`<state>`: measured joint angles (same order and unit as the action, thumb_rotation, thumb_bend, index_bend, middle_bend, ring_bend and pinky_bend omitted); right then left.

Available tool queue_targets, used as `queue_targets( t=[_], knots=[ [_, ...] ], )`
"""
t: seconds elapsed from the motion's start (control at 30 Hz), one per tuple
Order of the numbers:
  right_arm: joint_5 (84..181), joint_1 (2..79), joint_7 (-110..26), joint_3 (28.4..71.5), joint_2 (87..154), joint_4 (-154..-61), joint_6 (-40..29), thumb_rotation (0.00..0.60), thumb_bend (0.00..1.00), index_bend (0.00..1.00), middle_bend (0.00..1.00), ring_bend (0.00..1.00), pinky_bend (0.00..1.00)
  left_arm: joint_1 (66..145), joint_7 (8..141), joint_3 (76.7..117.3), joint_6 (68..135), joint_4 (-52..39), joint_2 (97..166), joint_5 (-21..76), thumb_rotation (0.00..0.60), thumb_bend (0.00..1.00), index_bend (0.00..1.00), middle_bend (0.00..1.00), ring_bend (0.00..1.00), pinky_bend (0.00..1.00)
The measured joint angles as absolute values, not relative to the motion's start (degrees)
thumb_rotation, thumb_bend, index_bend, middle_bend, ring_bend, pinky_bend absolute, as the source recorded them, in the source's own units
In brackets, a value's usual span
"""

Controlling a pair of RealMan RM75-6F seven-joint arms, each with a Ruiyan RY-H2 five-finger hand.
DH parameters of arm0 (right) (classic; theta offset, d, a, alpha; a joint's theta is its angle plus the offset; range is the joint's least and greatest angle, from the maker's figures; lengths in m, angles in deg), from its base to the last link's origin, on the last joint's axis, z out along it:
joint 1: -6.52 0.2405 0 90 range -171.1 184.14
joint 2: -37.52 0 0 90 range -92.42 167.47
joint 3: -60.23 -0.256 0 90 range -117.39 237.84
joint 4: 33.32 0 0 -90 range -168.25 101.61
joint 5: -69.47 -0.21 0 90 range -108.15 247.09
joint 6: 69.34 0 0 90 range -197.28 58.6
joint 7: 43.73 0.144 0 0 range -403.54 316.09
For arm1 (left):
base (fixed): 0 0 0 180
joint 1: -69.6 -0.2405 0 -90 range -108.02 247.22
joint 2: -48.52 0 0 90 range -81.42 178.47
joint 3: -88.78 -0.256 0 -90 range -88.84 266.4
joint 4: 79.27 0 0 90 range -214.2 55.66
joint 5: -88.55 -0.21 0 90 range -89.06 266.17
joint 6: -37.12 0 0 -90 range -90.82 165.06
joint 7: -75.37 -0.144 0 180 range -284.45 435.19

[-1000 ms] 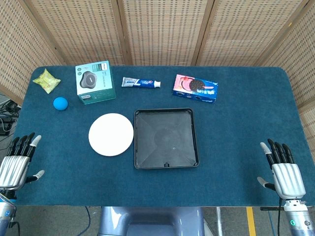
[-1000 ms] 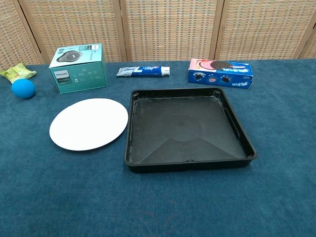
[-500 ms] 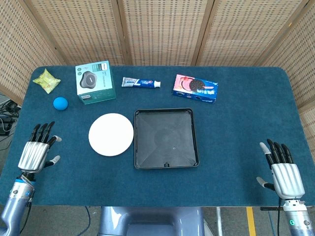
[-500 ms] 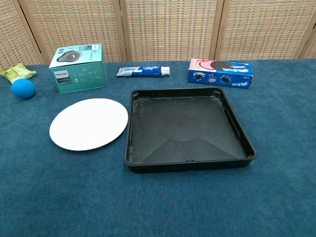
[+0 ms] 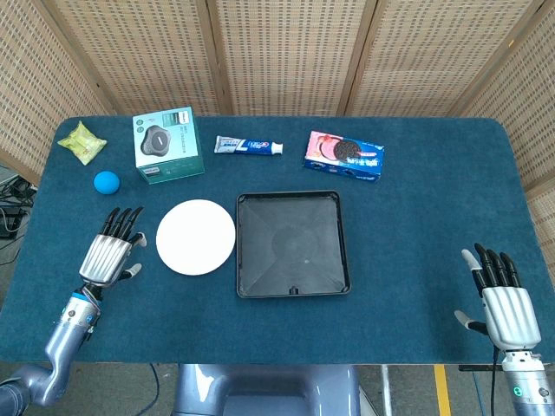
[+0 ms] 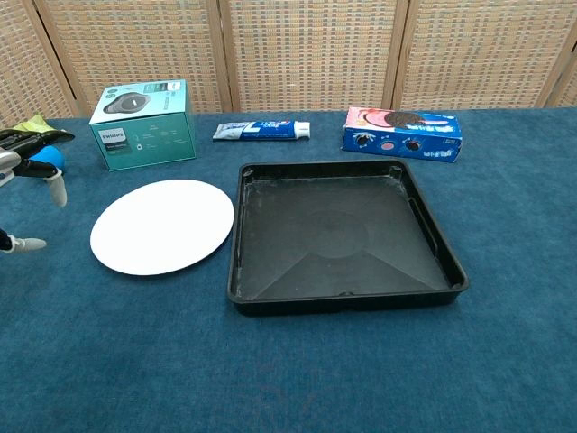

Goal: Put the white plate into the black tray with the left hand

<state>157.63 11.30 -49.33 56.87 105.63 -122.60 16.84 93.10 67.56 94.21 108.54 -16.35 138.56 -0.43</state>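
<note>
The round white plate (image 5: 196, 237) (image 6: 162, 225) lies flat on the blue table, just left of the square black tray (image 5: 292, 283) (image 6: 343, 293), which holds nothing. My left hand (image 5: 109, 253) (image 6: 25, 176) hovers a short way left of the plate, fingers spread, holding nothing and not touching it. In the chest view only its fingertips show at the left edge. My right hand (image 5: 503, 299) stays at the table's near right corner, fingers apart, holding nothing.
Along the back stand a green snack packet (image 5: 81, 141), a blue ball (image 5: 106, 182) (image 6: 43, 161), a teal Philips box (image 5: 167, 144) (image 6: 142, 124), a toothpaste tube (image 5: 249, 146) (image 6: 262, 131) and a blue cookie box (image 5: 343, 155) (image 6: 401, 133).
My left hand has moved rightward and forward from the table's near left corner toward the plate, entering the chest view. The plate, tray and right hand have stayed put.
</note>
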Motion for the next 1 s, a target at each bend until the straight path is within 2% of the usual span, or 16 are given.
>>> queue_targets(
  t=[0.33, 1.0],
  knots=[
    [157.7, 11.1, -48.6, 56.7, 105.2, -122.9, 17.4, 0.600, 0.23, 0.09, 0.00, 0.00, 0.00, 95.9, 62.9, 93.0, 103.0, -14.7, 139.3, 1.1, 0.600, 0.18, 0.47, 0.00, 0.00, 0.00],
    [157.4, 10.7, -46.4, 56.1, 104.4, -122.8, 18.4, 0.600, 0.23, 0.09, 0.00, 0.00, 0.00, 99.5, 57.8, 92.9, 99.1, -16.7, 143.1, 3.6, 0.600, 0.19, 0.48, 0.00, 0.00, 0.00]
  ],
)
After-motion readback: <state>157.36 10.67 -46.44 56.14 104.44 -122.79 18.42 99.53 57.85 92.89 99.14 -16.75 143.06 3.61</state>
